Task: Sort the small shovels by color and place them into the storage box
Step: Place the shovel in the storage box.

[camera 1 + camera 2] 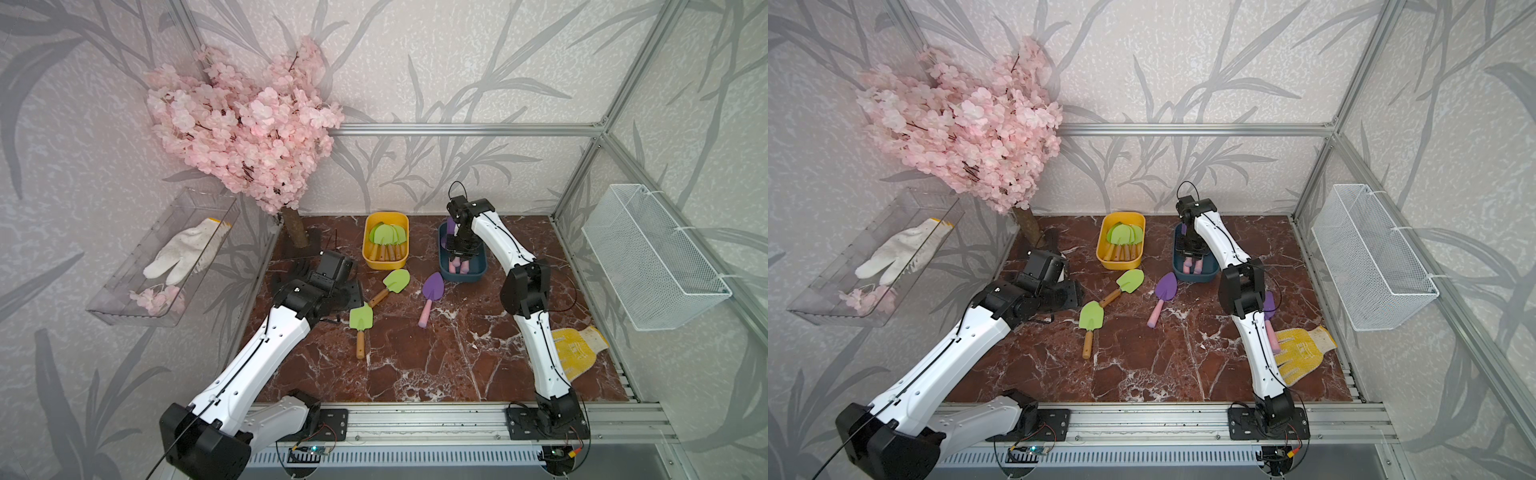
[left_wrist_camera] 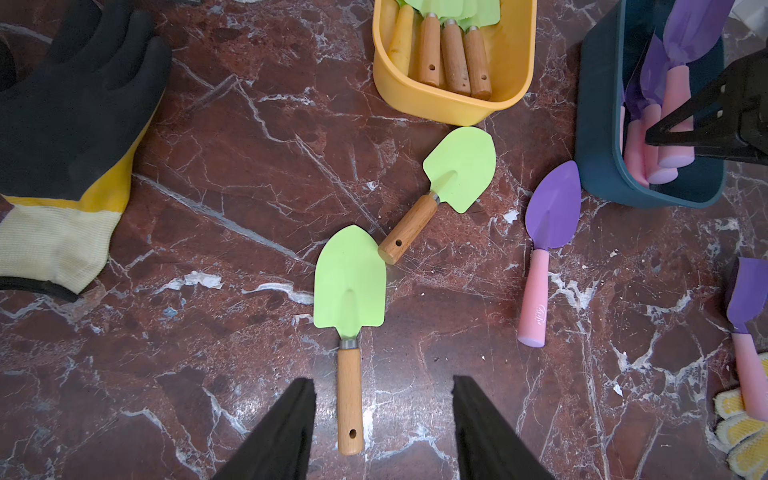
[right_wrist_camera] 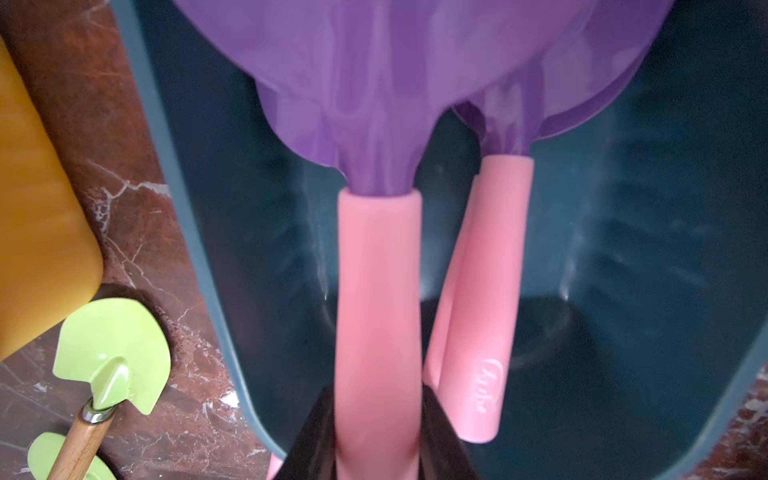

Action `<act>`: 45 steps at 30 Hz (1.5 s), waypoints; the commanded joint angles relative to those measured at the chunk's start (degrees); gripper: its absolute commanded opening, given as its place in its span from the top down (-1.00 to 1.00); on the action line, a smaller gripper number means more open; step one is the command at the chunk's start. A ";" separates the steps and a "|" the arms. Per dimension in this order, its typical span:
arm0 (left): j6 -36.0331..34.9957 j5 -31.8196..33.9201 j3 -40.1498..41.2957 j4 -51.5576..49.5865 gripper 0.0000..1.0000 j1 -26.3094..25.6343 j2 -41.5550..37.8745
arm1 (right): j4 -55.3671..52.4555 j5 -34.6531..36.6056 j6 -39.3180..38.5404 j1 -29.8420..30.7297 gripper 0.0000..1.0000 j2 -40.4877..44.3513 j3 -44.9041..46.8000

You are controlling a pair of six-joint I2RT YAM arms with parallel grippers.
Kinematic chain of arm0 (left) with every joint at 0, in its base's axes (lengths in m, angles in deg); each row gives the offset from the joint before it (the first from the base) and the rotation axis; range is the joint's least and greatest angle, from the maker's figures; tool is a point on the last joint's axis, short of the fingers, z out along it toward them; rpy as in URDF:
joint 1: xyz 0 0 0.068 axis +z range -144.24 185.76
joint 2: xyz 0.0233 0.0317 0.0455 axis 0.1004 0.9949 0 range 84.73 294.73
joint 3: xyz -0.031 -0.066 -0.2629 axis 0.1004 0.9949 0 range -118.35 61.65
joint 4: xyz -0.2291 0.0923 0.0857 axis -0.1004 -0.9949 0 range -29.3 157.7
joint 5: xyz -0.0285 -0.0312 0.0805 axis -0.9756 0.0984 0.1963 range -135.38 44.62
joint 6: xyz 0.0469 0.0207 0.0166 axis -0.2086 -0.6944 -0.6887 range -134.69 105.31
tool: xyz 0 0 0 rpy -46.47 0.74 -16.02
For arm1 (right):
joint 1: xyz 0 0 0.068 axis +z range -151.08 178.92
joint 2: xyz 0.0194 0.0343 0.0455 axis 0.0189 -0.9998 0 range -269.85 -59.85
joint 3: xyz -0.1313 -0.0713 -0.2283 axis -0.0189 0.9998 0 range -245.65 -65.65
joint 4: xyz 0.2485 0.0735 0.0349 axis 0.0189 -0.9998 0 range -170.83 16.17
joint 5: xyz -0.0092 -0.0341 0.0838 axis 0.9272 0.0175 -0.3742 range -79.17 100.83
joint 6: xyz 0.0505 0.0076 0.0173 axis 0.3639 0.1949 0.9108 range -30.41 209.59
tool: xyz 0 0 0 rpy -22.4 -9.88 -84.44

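My left gripper hangs part open high over the table, near a green shovel with a wooden handle without touching it. A second green shovel and a purple shovel with a pink handle lie nearby. Another purple shovel lies behind the right arm. My right gripper is shut on the pink handle of a purple shovel, held in the blue box beside other purple ones. The yellow box holds several green shovels.
A black and yellow glove lies left of the loose shovels. A yellow knitted glove lies by the right arm. A pink blossom tree stands back left. A clear tray with a white glove and a wire basket hang on the side walls.
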 commanded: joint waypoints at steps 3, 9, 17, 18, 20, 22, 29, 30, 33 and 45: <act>0.31 0.04 0.12 0.56 -0.13 0.30 -0.50 | -1.23 0.32 0.04 0.56 0.55 -1.65 -1.38; 0.04 0.12 0.19 0.48 -0.13 0.30 -0.59 | -1.21 0.67 -0.15 0.52 0.55 -2.44 -1.47; -0.02 0.13 0.12 0.45 -0.13 0.31 -0.62 | -2.00 0.98 -0.41 0.49 0.55 -3.94 -3.78; -0.06 0.17 0.12 0.48 -0.13 0.30 -0.51 | -2.08 0.93 -0.41 0.56 0.55 -4.18 -4.04; 0.05 0.04 0.08 0.58 -0.13 0.30 -0.43 | -2.05 0.80 -0.41 0.64 0.55 -4.35 -4.19; 0.00 0.05 0.12 0.64 -0.13 0.30 -0.33 | -2.06 0.85 -0.32 0.71 0.55 -4.54 -4.19; 0.05 -0.12 0.08 1.10 -0.13 0.31 0.03 | -2.15 0.93 -0.30 1.09 0.55 -5.10 -4.19; 0.14 -0.13 0.04 1.10 -0.13 0.30 0.03 | -2.16 1.00 -0.32 1.04 0.55 -5.29 -4.23; -0.05 -0.38 0.03 1.31 -0.13 0.30 0.17 | -2.16 1.02 -0.41 1.09 0.54 -5.43 -4.19; -0.42 -0.32 0.21 1.36 -0.14 0.31 0.48 | -1.96 0.76 -0.85 1.35 0.49 -6.42 -4.11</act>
